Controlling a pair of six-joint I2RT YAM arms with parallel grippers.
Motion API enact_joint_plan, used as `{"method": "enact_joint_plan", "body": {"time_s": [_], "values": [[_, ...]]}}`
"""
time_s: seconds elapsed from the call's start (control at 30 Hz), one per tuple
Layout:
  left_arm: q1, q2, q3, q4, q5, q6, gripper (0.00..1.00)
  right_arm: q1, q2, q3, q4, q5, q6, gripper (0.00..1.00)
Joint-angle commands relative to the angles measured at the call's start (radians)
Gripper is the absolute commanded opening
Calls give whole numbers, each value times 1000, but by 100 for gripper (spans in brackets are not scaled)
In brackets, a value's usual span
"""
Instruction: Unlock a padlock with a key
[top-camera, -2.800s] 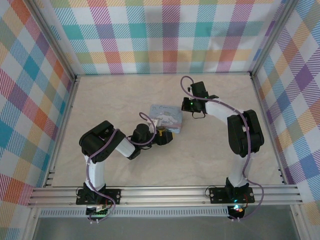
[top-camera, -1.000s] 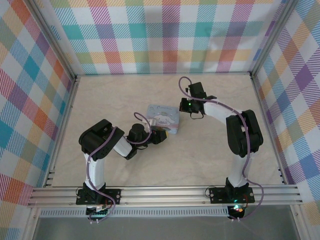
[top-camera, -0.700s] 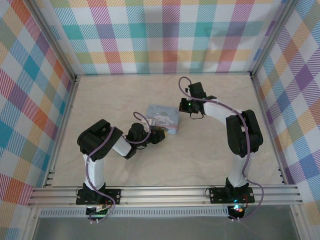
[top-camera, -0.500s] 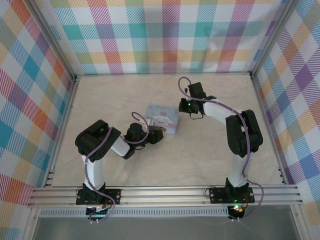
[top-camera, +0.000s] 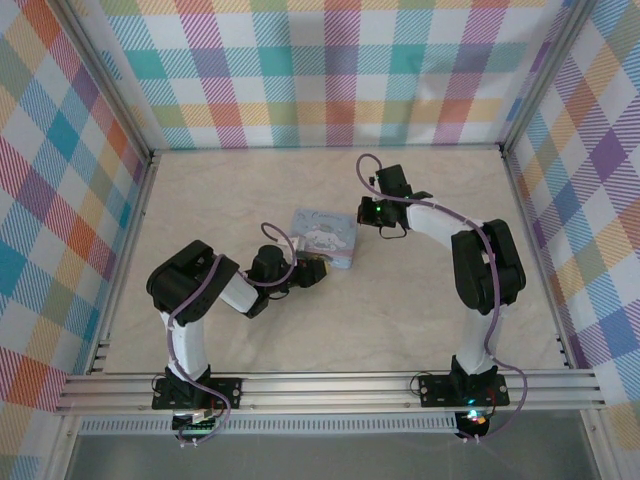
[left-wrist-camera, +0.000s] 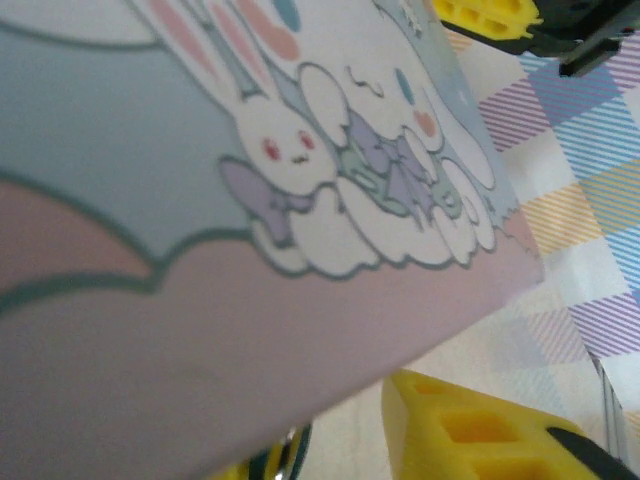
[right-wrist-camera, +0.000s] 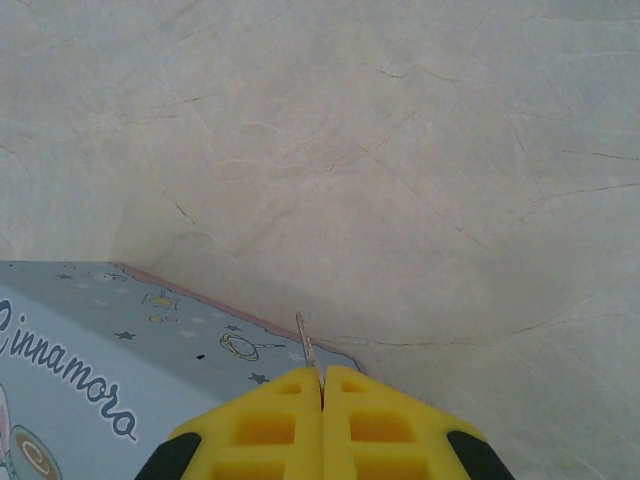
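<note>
Looking down your right wrist, you see your right gripper (right-wrist-camera: 321, 378) pinched shut on the key (right-wrist-camera: 304, 342), its tip at 12 o'clock over the Cinnamoroll tin (right-wrist-camera: 90, 400) corner. Your left gripper (top-camera: 318, 268) sits at the tin's 6 o'clock edge, partly open; a metal glint (left-wrist-camera: 289, 452) beside it may be the padlock

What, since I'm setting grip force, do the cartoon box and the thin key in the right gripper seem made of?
Box: probably painted tin, though coated card is possible; smooth satin print, crisp straight edges. Key, pinched in the shut right gripper: likely bare metal; thin, straight, greyish sheen.
</note>
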Motion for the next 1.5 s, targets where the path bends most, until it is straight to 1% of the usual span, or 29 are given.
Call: {"method": "enact_joint_plan", "body": {"time_s": [0.0,0.1,0.2,0.4,0.5,0.7,0.97,1.13,1.27,1.37,1.47], "values": [[2,71,0,-74,1,-23,44,21,37,-20,-38,-51,18,0],[-32,87,31,-77,12,-27,48,27,44,-19,-34,-59,25,0],[-55,114,61,-64,17,-42,49,32,49,-16,-33,-60,27,0],[-64,141,66,-34,-6,-62,48,32,39,-19,-42,-46,14,0],[-62,143,58,-33,-1,-66,42,31,36,-24,-45,-38,10,0],[-36,126,6,-47,-17,-58,34,28,31,-25,-43,-32,7,0],[1,114,-3,-100,0,-36,16,28,27,-26,-45,-32,5,0],[10,84,9,-190,10,-14,13,22,28,-22,-50,-29,-2,0],[11,56,12,-277,14,15,13,18,45,2,-56,-40,-7,0],[10,48,9,-293,17,20,14,18,65,29,-54,-59,-5,0],[10,46,11,-300,18,15,18,18,91,66,-56,-77,-2,0]]}}
